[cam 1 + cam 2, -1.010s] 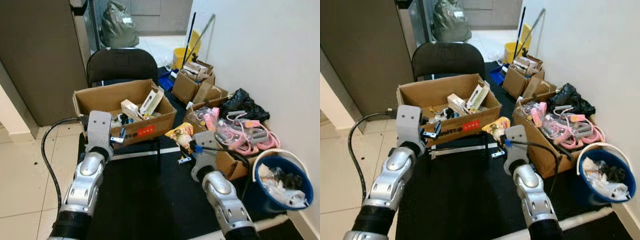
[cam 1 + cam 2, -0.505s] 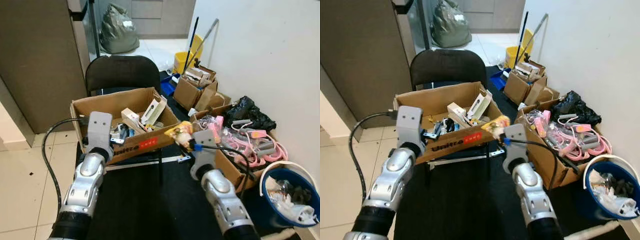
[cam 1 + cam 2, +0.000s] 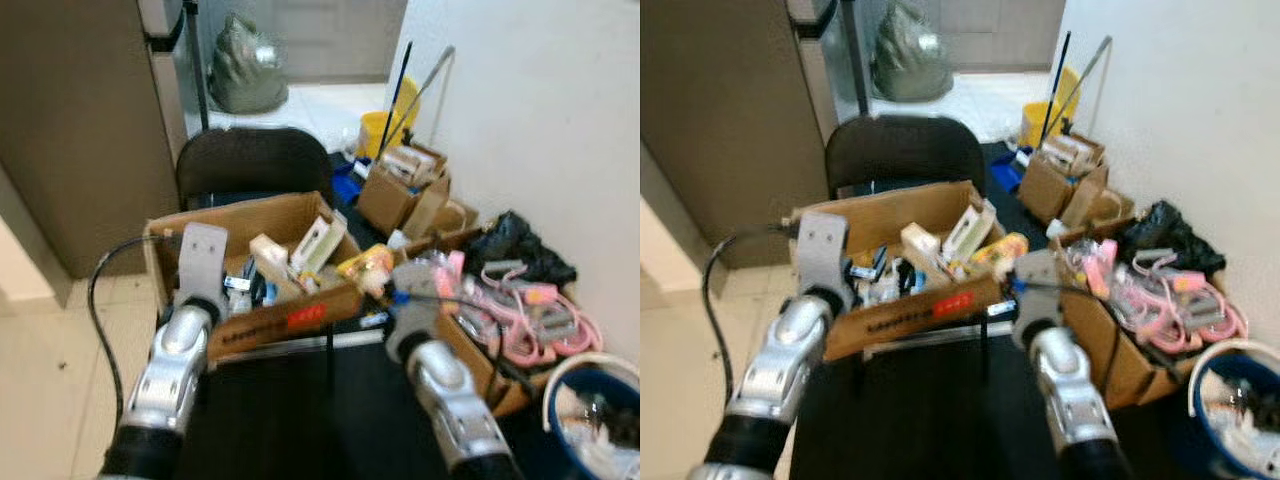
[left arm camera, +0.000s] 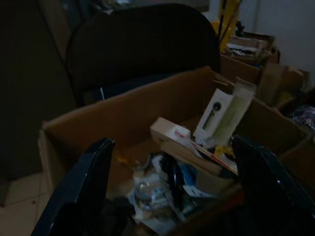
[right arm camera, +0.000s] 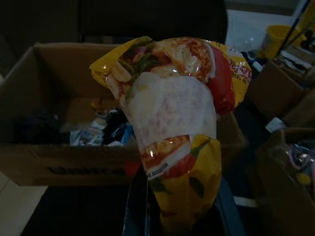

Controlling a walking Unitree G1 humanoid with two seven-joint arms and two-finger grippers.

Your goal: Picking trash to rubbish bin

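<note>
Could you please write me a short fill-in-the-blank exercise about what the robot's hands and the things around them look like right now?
1. The right hand is shut on a yellow ____.
2. The left hand hovers open over the cardboard ____, which rests on a black chair.
3. The blue bucket with rubbish stands beside the white ____.
4. A box on the robot's right holds ____ exercise ropes.

Missing words: wrapper; box; wall; pink

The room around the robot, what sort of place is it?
Probably a utility or storage corner of a home. A yellow mop bucket with handles stands by the wall, open cardboard boxes of odds and ends crowd a black chair, and a full rubbish bag waits beyond.
</note>
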